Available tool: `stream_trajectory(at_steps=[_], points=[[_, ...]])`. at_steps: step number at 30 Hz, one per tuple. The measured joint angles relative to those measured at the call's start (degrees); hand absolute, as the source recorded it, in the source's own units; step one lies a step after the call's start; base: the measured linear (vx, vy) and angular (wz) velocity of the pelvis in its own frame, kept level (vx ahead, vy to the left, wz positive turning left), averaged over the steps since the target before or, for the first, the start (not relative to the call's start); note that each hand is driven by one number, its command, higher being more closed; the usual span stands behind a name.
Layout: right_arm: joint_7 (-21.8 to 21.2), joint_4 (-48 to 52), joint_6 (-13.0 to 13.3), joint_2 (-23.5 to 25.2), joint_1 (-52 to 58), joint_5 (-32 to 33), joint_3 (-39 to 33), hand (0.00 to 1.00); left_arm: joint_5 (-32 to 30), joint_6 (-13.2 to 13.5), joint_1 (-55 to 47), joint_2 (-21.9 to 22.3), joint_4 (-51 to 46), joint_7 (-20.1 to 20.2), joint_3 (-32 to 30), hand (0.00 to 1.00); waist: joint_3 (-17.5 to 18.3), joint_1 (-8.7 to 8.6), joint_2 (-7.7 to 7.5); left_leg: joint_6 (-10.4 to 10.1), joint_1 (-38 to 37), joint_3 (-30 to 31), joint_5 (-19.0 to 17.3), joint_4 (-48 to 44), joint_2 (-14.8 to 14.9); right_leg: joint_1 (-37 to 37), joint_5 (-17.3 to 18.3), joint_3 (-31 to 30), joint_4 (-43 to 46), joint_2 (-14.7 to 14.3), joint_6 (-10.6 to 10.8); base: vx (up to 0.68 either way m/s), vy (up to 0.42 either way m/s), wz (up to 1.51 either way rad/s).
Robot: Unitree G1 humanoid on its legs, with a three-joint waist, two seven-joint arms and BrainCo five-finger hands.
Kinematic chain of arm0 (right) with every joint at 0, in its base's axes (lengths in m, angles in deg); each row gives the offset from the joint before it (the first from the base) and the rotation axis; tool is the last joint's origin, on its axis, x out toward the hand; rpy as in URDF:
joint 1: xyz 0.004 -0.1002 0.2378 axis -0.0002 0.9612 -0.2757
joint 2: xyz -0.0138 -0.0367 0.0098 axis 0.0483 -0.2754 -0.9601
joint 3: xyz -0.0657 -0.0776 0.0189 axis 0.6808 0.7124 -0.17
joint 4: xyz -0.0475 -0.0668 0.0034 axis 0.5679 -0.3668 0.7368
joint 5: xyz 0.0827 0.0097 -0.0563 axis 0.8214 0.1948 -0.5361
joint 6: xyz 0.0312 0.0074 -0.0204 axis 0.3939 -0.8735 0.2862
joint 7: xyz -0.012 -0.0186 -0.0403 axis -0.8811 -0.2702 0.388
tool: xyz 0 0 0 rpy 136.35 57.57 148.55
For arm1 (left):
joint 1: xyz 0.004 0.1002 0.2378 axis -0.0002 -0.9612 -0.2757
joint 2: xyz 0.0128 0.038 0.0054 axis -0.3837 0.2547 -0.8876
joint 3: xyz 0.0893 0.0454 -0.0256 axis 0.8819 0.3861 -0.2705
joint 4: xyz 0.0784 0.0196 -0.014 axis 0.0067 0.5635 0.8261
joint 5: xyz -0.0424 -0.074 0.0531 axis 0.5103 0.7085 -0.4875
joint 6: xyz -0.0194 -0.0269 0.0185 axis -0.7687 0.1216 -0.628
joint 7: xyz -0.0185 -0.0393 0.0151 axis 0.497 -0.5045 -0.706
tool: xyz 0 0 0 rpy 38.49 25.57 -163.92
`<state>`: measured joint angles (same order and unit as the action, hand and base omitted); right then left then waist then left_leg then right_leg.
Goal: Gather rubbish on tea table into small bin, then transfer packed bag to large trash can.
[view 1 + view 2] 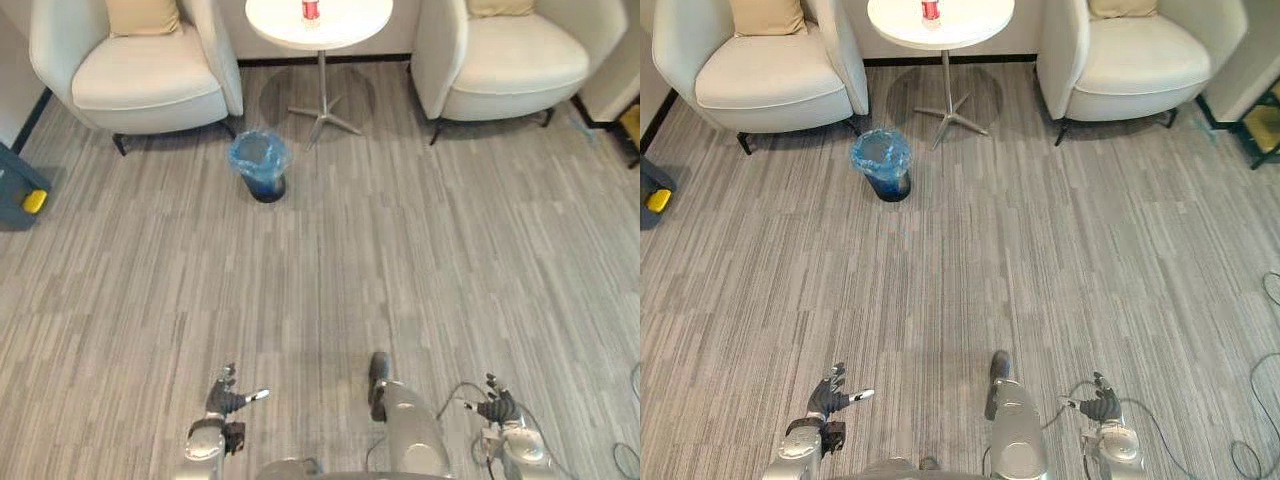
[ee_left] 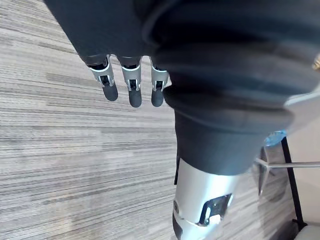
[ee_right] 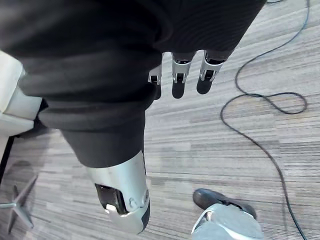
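While your left hand [image 1: 228, 398] and right hand [image 1: 497, 407] hang low, fingers loosely spread and empty, the red-labelled bottle [image 1: 311, 10] stands on the table [image 1: 350, 25], the blue-lined small bin [image 1: 260, 163] near its base.

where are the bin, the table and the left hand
bin [image 1: 266, 187]: left eye view, dark lower wall
table [image 1: 362, 22]: left eye view, white top
left hand [image 1: 226, 401]: left eye view, dark palm
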<state>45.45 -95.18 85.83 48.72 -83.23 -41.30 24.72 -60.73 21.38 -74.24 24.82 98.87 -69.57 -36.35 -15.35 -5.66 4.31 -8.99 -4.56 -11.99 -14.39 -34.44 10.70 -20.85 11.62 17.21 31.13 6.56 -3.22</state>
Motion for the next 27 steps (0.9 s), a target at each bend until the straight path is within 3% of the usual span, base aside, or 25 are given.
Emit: stream_trajectory(at_steps=[1,2,3,4,7,9,10,11,12,13,14,15,16,17,18,19,20,21,22,24,25,26,27], points=[[0.1,0.4,0.0,-0.3,0.0,0.0,0.3,0.0,0.0,0.1,-0.3,0.6,0.0,0.0,0.0,0.0,-0.5,0.33,0.93,1.9,4.8,-0.2,5.2,-13.4,4.3,4.4,1.2,0.9,-2.1,-2.4,-0.6,0.59,-0.337,0.15],[0.2,0.6,0.0,-0.4,-0.2,0.2,0.8,0.0,0.0,0.2,-0.8,0.8,-0.1,0.1,0.0,0.0,-0.8,0.74,0.82,2.8,7.1,-0.5,4.9,-20.4,6.4,6.9,1.9,0.9,-3.4,-3.7,-1.3,0.58,-0.269,-0.29],[1.0,1.7,0.3,-0.4,-0.5,0.5,1.9,0.0,0.0,0.1,-1.2,0.8,0.1,0.1,0.0,0.0,-1.2,2.12,0.74,5.2,10.8,-1.8,3.3,-29.7,8.5,12.4,3.0,0.0,-6.5,-5.4,-2.2,0.66,-0.265,-0.32],[1.4,2.1,0.6,-0.3,-0.7,0.9,2.2,0.0,0.0,0.1,-1.2,0.8,0.2,0.1,0.0,0.0,-1.9,3.01,-0.94,7.0,14.8,-3.0,2.2,-30.7,7.7,17.9,3.2,-0.2,-11.2,-5.5,-2.4,0.55,-0.182,-0.19],[1.6,2.4,0.6,-0.8,-1.1,2.3,2.2,0.0,0.0,0.3,-1.2,0.8,-0.3,0.0,-0.1,0.0,-2.1,3.95,-2.4,7.5,23.9,-6.2,1.8,-18.2,3.6,27.2,2.7,-0.5,-20.3,-5.4,-1.5,0.6,-0.143,-0.04],[1.6,2.4,0.5,-1.1,-1.7,2.5,2.2,0.0,0.1,0.3,-1.3,0.9,-0.6,0.1,-0.1,0.0,-2.3,5.22,-2.67,6.0,27.0,-5.1,2.8,-3.2,-1.1,31.1,2.9,-1.8,-24.2,-4.9,-1.1,0.6,-0.018,-0.4],[1.6,2.3,0.5,-1.2,-2.0,2.5,1.9,0.0,0.5,0.3,-2.0,1.1,-1.6,0.0,-0.2,0.0,-2.3,6.47,-2.63,3.8,27.4,-3.3,6.5,10.9,-4.5,33.9,3.5,-3.3,-26.4,-4.6,0.1,0.49,0.044,-0.67],[1.7,2.1,0.5,-1.4,-2.1,2.5,1.6,0.0,1.1,0.3,-2.8,1.5,-2.0,-0.1,-0.2,0.0,-2.1,7.06,-1.75,3.6,27.4,-1.6,9.5,19.9,-5.6,35.9,4.0,-4.6,-27.7,-5.3,1.0,0.77,0.15,-0.79],[1.7,1.8,0.5,-1.9,-2.1,2.5,1.7,0.0,1.8,0.3,-4.0,1.8,-2.5,-0.5,-0.2,0.0,-1.4,7.13,-0.12,4.4,28.2,-0.9,10.3,25.3,-5.2,38.3,5.4,-6.5,-28.6,-6.9,2.6,0.66,0.172,-0.66],[1.9,1.4,0.4,-1.6,-2.1,2.5,1.8,0.0,1.9,0.3,-4.5,1.5,-2.3,-0.7,-0.3,0.0,-1.2,7.59,-0.17,7.2,28.4,0.4,15.6,23.8,-5.4,39.6,6.9,-7.5,-28.2,-7.0,2.8,0.81,0.221,-0.64],[2.2,1.2,0.4,-0.6,-1.9,2.4,2.3,0.0,1.9,0.1,-4.0,1.3,-2.3,-0.8,-0.7,0.0,-0.3,8.52,-3.22,9.9,29.9,0.3,17.8,17.5,-6.9,38.9,9.0,-8.5,-23.1,-4.0,4.2,0.54,0.146,-0.38],[2.3,1.1,0.4,-0.5,-1.8,2.4,2.3,0.0,2.0,0.2,-3.9,1.5,-2.4,-0.8,-1.0,0.0,0.1,8.35,-4.0,11.2,30.6,0.2,16.9,15.0,-7.3,37.3,9.4,-8.9,-19.0,-3.0,4.9,0.71,0.177,-0.11],[2.4,0.4,0.4,0.0,-1.6,2.1,2.2,0.0,1.9,0.3,-3.3,1.2,-2.6,-0.7,-1.3,0.0,0.3,8.04,-5.73,13.0,30.2,-0.2,12.5,10.8,-8.0,33.6,8.9,-10.3,-6.7,-0.9,6.4,0.73,0.15,0.23],[2.4,-1.1,0.4,0.7,-1.5,2.0,2.2,0.0,1.9,0.2,-3.1,0.6,-2.4,-0.7,-1.3,0.0,0.4,7.58,-7.28,13.4,28.5,0.3,8.2,7.7,-9.4,29.0,3.6,-11.8,7.7,1.2,15.2,0.75,0.145,0.31],[2.4,-1.8,0.4,1.0,-1.4,1.9,2.3,0.0,1.9,0.2,-3.0,0.3,-2.3,-0.7,-1.2,0.0,0.5,7.29,-7.83,14.1,27.2,0.7,6.0,6.7,-10.1,26.5,-0.7,-12.8,14.8,2.1,19.4,0.74,0.112,0.38],[2.3,-2.8,0.3,1.5,-1.5,1.8,2.4,0.0,1.9,-0.2,-2.9,0.0,-2.2,-0.8,-0.8,0.0,0.4,6.68,-8.37,14.3,24.2,1.1,3.6,6.3,-11.0,23.0,-0.5,-12.6,24.7,3.7,18.4,0.72,0.083,0.3],[2.2,-3.2,0.2,1.6,-1.4,1.7,2.8,0.0,1.9,-0.5,-3.1,0.1,-2.3,-0.9,-0.3,0.0,0.2,6.57,-8.03,14.5,19.0,1.3,1.2,7.1,-11.4,19.0,1.7,-10.8,32.7,5.5,13.9,0.85,0.074,0.15],[2.1,-3.1,0.2,1.6,-1.4,1.7,3.7,0.0,2.0,-0.6,-3.2,0.4,-2.3,-1.0,0.0,0.0,0.3,6.46,-6.92,14.1,13.3,1.7,-0.5,9.8,-11.4,15.4,3.4,-8.1,34.1,6.6,10.4,0.82,0.044,0.0],[2.0,-2.8,0.3,1.6,-1.2,1.7,4.1,0.0,2.2,-0.6,-3.3,0.4,-2.3,-1.0,0.5,0.0,0.4,6.34,-6.24,13.8,10.6,2.1,-0.9,11.8,-11.2,13.4,4.3,-6.7,33.1,6.6,8.9,0.81,0.011,0.06],[1.3,-2.0,0.4,1.4,-0.8,1.4,4.5,0.0,2.2,-0.5,-2.4,0.4,-2.4,-0.9,1.0,0.0,0.7,5.08,-3.83,12.5,3.9,4.2,-1.4,16.4,-9.8,6.3,6.4,-3.0,23.3,4.8,5.6,0.66,-0.065,0.46],[1.2,-2.0,0.4,1.4,-0.8,1.2,4.5,0.0,2.2,-0.5,-1.2,0.5,-2.3,-0.9,1.2,0.0,0.2,4.46,-2.78,12.2,1.4,5.2,-1.5,17.8,-8.7,3.3,6.2,-3.1,12.5,3.0,5.6,0.5,-0.116,0.66],[1.2,-2.0,0.4,1.4,-0.8,1.1,4.5,0.0,2.2,-0.5,-0.7,0.4,-2.4,-0.9,1.3,0.0,0.2,3.9,-2.64,12.2,0.6,5.9,-1.5,18.1,-8.3,2.3,4.9,-3.7,5.2,2.3,6.3,0.64,-0.184,0.9],[1.1,-1.6,0.3,1.3,-0.6,0.8,4.4,0.0,2.1,-0.4,0.2,0.2,-2.4,-0.9,1.6,0.0,0.2,3.13,-2.63,10.7,-0.8,7.0,-1.9,18.2,-7.7,1.5,-2.5,-6.7,-9.5,1.0,7.1,0.66,-0.237,1.02]])
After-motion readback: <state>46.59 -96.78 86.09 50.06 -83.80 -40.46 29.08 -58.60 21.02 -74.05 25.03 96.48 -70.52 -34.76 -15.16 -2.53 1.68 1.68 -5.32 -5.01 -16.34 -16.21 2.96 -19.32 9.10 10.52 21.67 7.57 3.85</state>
